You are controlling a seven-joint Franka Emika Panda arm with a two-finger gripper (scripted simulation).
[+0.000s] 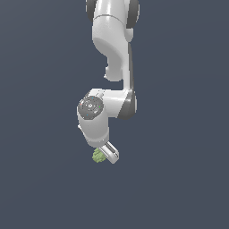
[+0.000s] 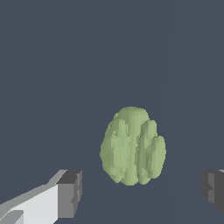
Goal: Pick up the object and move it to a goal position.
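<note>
The object (image 2: 133, 146) is a bumpy light-green lump lying on the dark grey floor. In the exterior view much of the green object (image 1: 97, 156) shows beside the white hand of the arm. My gripper (image 2: 142, 192) is open, its two dark fingertips (image 2: 70, 192) standing wide apart on either side of the lump and not touching it. In the exterior view the gripper (image 1: 107, 154) hangs low, right over the lump, and the wrist hides most of its fingers.
The white arm (image 1: 114, 49) comes down from the upper middle of the exterior view. Around the lump is only flat dark grey floor (image 1: 179, 179).
</note>
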